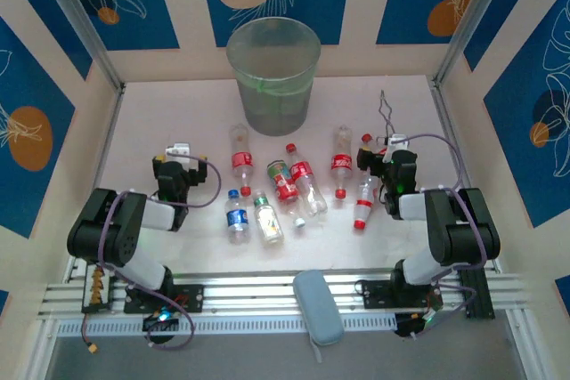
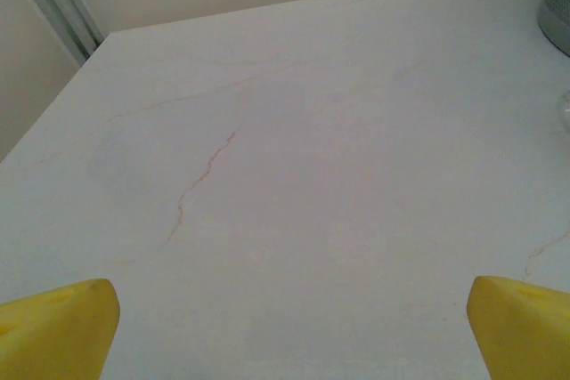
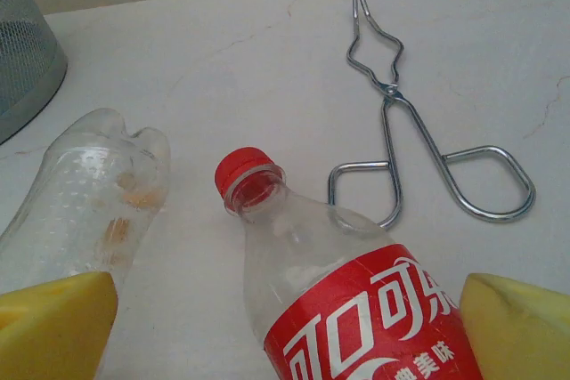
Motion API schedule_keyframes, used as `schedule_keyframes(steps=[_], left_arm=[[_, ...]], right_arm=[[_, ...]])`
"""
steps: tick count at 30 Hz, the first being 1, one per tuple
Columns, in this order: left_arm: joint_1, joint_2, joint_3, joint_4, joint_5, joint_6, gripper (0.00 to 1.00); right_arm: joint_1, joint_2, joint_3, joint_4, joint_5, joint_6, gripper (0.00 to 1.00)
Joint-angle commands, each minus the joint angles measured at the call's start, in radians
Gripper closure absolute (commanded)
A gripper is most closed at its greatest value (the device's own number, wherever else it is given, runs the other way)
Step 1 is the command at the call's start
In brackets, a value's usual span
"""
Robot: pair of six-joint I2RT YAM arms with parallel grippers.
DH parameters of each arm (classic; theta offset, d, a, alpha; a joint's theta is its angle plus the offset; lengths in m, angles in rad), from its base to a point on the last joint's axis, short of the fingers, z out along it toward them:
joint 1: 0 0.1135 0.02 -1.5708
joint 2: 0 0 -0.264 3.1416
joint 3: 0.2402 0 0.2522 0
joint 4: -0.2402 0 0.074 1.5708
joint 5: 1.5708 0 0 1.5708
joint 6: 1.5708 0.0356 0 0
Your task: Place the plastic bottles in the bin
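Several clear plastic bottles lie on the white table, most with red labels [image 1: 240,162], one blue-labelled [image 1: 237,217] and one green-and-white [image 1: 268,219]. The bin [image 1: 272,73], a large translucent grey-green bucket, stands upright at the back centre. My right gripper [image 3: 287,327] is open over a red-labelled bottle [image 3: 356,300], whose red cap [image 3: 242,171] points away; the yellow fingertips [image 3: 58,327] stand wide on either side without touching it. In the top view this gripper [image 1: 381,156] is at the right end of the bottles. My left gripper [image 2: 289,327] is open over bare table, left of the bottles [image 1: 181,165].
Thin metal wire tongs [image 3: 401,122] lie just beyond the right gripper. A red-labelled clear bottle [image 3: 85,202] lies to its left. The bin's base [image 3: 22,60] shows at the far left. A grey-blue oblong pad [image 1: 318,306] rests on the front rail. Walls enclose the table.
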Motion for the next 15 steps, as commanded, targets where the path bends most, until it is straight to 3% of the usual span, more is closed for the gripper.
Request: schedule_keyframes(steps=[1,15], left_arm=[[0.013,0.002,0.010,0.026,0.016,-0.006,0.00],[0.013,0.002,0.010,0.029,0.016,-0.006,0.00]], right_arm=[[-0.004,-0.001,0.002,0.027,-0.013,-0.012,0.01],[-0.006,-0.002,0.001,0.027,-0.019,-0.011,0.01]])
